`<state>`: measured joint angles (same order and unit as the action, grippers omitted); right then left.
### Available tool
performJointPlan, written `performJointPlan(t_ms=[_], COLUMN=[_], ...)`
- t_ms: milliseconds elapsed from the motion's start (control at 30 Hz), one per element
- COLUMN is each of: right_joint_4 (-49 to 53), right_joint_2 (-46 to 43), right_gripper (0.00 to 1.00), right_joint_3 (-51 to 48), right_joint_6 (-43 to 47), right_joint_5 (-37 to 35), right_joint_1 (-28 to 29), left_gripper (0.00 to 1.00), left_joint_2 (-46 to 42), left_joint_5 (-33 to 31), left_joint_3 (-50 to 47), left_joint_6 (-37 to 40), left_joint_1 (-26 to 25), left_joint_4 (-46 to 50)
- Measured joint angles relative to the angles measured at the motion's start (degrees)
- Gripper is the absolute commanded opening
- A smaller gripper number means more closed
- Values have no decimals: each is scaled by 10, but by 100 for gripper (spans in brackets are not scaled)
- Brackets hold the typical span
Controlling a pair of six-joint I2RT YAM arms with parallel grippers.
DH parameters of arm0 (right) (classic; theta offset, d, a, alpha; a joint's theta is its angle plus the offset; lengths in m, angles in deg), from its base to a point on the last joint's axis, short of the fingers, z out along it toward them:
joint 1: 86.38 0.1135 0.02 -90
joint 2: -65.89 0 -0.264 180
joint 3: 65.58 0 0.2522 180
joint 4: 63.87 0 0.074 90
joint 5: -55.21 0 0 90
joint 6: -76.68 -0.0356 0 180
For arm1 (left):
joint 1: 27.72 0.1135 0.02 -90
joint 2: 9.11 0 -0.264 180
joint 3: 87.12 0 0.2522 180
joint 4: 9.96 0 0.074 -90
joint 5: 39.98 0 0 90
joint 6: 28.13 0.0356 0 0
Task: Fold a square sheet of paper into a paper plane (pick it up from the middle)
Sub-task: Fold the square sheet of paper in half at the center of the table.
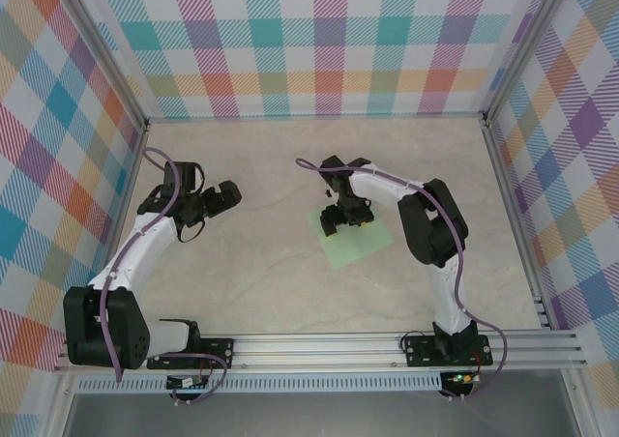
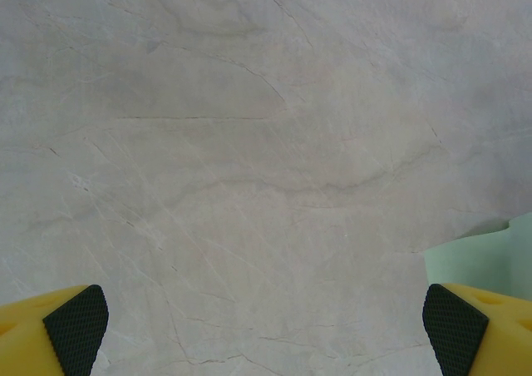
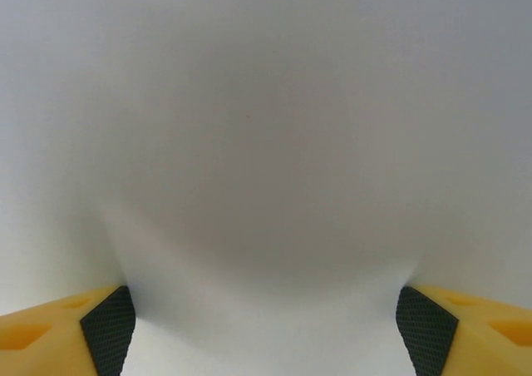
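The square sheet of paper (image 1: 360, 244) is pale mint green and lies flat on the marble table, turned like a diamond, near the middle. My right gripper (image 1: 341, 220) points down over the sheet's far-left part. In the right wrist view the sheet (image 3: 266, 143) lies close under the camera, and the right gripper (image 3: 266, 330) stands open with its pads wide apart on either side of it. My left gripper (image 1: 228, 195) hovers open well to the left of the sheet. In the left wrist view the left gripper (image 2: 266, 334) holds nothing, and a corner of the sheet (image 2: 490, 251) shows at the right edge. No paper plane is in view.
Plaid-patterned walls (image 1: 329, 41) close in the table at the back and on both sides. An aluminium rail (image 1: 319, 345) carrying both arm bases runs along the near edge. Bare marble tabletop (image 1: 271, 282) lies between the arms.
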<state>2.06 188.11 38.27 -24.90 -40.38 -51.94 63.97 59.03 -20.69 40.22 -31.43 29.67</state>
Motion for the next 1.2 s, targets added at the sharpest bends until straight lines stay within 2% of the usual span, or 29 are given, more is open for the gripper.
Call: performJointPlan(t_ms=[267, 467, 700, 833, 1000, 1200], right_joint_4=[0, -15, -35, -54, -92, -191], right_joint_2=[-2, -15, -32, -46, -101, -207], right_gripper=[74, 57, 30, 27, 27, 29], right_joint_3=[-1, -17, -40, -61, -114, -190], right_joint_6=[-4, -27, -76, -100, -131, -184], right_joint_5=[-1, -3, -9, 2, 90, 274], right_joint_1=[-4, -11, -16, -19, -20, -20], left_gripper=[100, 100, 95, 93, 90, 89], left_joint_2=[5, 7, 26, 43, 57, 65], left_joint_5=[2, 11, 44, 62, 85, 94], left_joint_3=[0, 0, 0, -7, -49, -109], left_joint_6=[0, 0, -9, -25, -63, -125], left_joint_1=[0, 0, -10, -30, -71, -125], left_joint_4=[0, 0, -9, -32, -89, -177])
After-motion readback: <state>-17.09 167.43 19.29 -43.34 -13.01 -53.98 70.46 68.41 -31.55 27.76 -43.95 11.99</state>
